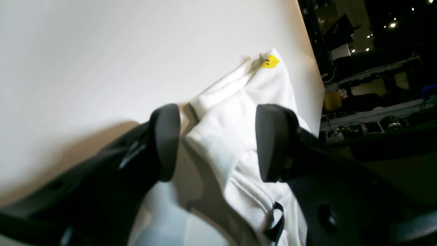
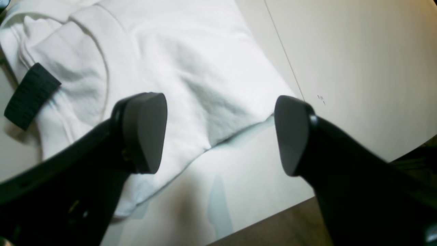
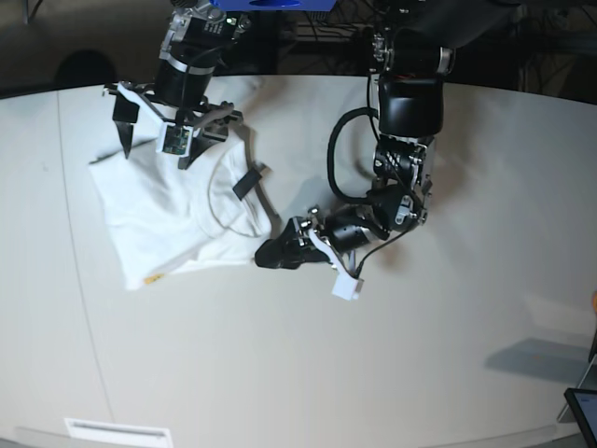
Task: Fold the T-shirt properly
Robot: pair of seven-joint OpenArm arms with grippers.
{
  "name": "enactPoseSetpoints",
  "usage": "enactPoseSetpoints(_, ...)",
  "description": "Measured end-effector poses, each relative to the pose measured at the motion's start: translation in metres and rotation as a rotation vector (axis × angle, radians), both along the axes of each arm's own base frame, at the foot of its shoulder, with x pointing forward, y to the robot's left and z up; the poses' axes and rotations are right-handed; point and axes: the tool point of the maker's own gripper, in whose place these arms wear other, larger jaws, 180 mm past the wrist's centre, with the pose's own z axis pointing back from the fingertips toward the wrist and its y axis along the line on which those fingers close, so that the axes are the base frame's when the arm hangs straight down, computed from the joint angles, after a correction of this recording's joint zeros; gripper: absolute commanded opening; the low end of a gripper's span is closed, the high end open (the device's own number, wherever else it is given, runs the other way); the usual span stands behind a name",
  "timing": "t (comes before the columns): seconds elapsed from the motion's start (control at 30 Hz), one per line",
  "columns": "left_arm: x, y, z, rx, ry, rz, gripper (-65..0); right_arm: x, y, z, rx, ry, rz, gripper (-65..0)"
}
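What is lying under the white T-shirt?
Only the pale table shows around the T-shirt, which lies crumpled on it. A black neck tag sits on top. Whatever is beneath the cloth is covered, and most of the print is folded out of sight.

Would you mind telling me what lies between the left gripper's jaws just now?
A raised fold of the white T-shirt lies between the open jaws of the left gripper, untouched by either; the left wrist view shows it.
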Motion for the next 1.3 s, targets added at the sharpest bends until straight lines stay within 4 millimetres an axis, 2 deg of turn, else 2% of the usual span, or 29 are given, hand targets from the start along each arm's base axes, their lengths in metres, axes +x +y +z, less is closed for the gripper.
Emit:
enactPoseSetpoints(0.37,0.001,-0.027,0.007,-0.040,0.006,-0.019,-30.2,0.000,0.000,0.000,0.000,0.000,0.000,-19.3)
enactPoseSetpoints(0.6,-0.005,-0.046,-0.002,0.039,0.003,-0.073,-31.1,0.000,0.000,0.000,0.000,0.000,0.000,-19.4)
enactPoseSetpoints(0.63,-0.006,-0.048,-0.003,0.039,0.004,-0.076,-33.9,0.000,0.000,0.000,0.000,0.000,0.000,-19.4)
enactPoseSetpoints(0.7,-0.007,-0.050,-0.002,0.034,0.005,-0.076,-45.7,0.000,0.000,0.000,0.000,0.000,0.000,-19.4)
enactPoseSetpoints(0.77,-0.006,-0.048,-0.002,0.033,0.005,-0.071,-65.0,0.000,0.000,0.000,0.000,0.000,0.000,-19.4)
enactPoseSetpoints(1.3,-0.002,-0.044,0.000,0.051,-0.005,-0.077,-65.0,0.000,0.000,0.000,0.000,0.000,0.000,-19.4)
